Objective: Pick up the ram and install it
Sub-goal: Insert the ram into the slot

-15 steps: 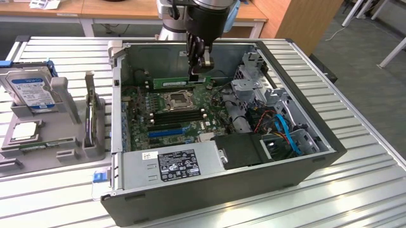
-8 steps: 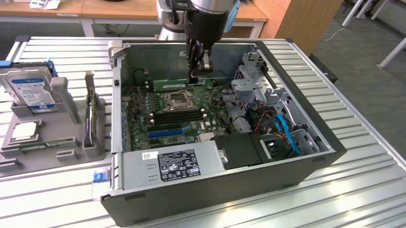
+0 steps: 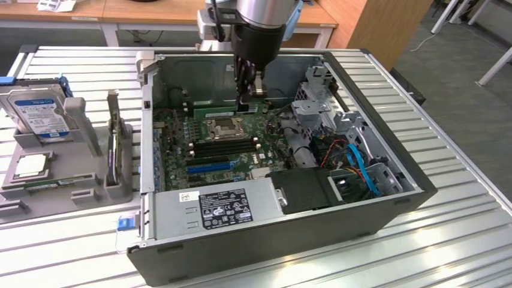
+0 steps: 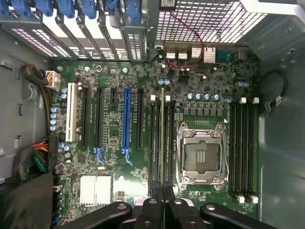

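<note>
- Claw is pinching narrowly on the ram, holding it edge-on.
- It is lining up along a memory slot beside the processor socket; I cannot tell whether they are touching.
- Installing seems to be underway, and seating is calling for squareness to the slot and even downward pressure.

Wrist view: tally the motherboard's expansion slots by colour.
White slot: 1
Blue slot: 1
Black slots: 4
Total: 6
</note>
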Action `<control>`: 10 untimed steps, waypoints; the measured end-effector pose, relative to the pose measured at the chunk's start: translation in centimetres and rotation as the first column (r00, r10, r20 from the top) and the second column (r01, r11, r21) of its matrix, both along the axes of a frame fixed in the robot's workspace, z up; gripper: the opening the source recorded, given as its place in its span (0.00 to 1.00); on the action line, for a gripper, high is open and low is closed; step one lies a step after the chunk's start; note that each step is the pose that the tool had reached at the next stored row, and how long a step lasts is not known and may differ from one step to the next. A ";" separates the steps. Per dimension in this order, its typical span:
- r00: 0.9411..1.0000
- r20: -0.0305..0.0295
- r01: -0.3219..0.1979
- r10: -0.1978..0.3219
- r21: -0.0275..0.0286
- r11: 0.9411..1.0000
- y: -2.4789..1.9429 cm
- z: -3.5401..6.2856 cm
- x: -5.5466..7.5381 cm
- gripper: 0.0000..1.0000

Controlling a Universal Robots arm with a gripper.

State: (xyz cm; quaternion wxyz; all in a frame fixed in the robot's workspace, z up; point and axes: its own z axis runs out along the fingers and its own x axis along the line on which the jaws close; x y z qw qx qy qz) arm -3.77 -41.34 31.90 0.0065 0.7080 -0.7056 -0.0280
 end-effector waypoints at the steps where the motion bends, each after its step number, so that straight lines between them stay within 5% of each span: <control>1: 1.000 0.000 0.000 0.000 0.000 1.000 0.00 -0.18 0.0 0.11; 10: 1.000 0.000 0.001 -0.001 0.000 1.000 0.00 -1.82 0.0 0.11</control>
